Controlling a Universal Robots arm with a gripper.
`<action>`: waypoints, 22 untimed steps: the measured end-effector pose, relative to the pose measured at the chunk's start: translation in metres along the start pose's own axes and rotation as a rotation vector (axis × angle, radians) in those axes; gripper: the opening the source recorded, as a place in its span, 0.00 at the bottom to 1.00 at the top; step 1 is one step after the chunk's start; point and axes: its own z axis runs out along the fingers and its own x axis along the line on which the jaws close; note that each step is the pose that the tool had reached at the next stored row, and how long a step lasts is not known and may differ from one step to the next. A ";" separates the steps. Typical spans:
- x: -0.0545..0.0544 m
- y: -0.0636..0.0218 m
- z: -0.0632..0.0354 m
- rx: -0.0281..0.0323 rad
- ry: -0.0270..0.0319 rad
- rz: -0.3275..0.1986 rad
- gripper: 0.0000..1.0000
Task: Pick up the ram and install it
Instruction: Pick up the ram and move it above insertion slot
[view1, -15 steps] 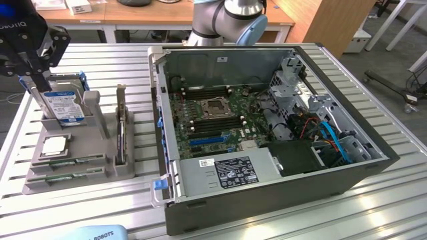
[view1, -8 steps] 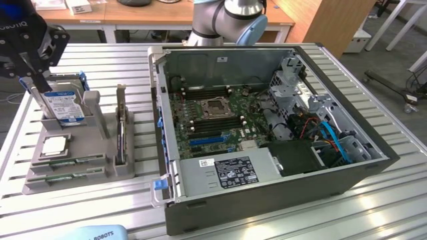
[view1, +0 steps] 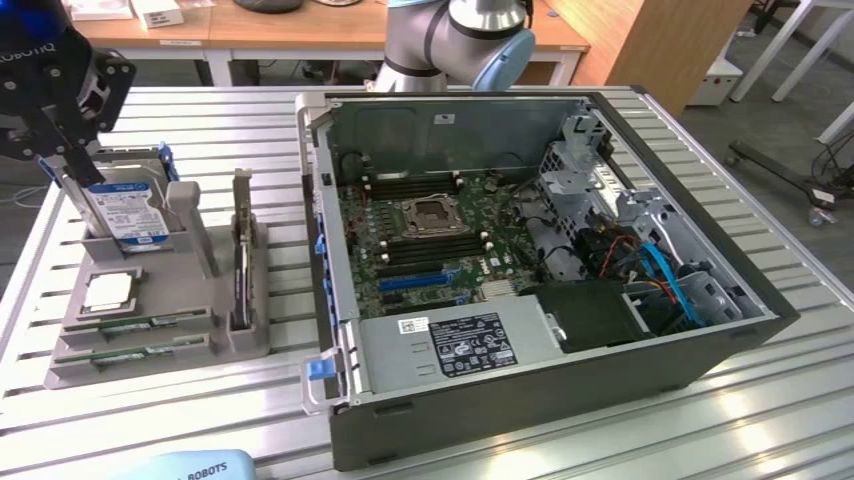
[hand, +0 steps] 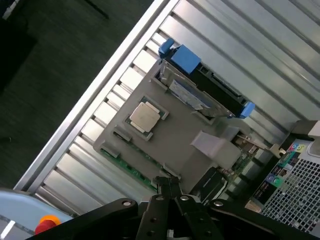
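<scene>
Two ram sticks (view1: 140, 324) on edge in slots at grey holder's (view1: 251, 342) end opposite the hard drive (view1: 130, 212), top edges up for easy grasping. Holds pincer (view1: 83, 178) shut, empty, above the holder, apart from both.

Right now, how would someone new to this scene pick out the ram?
On the exterior view's left of the open computer case sits a grey tray. Two ram sticks stand on edge in slots along its near edge. They are long, thin green strips, unlike the square silver chip behind them and the hard drive.
</scene>
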 end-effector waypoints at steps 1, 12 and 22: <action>0.000 0.0000 0.0001 -0.0002 0.0006 -0.017 0.10; 0.000 0.0000 0.0009 -0.0024 0.0094 -0.213 0.10; 0.000 -0.0001 0.0016 -0.0047 0.0186 -0.396 0.10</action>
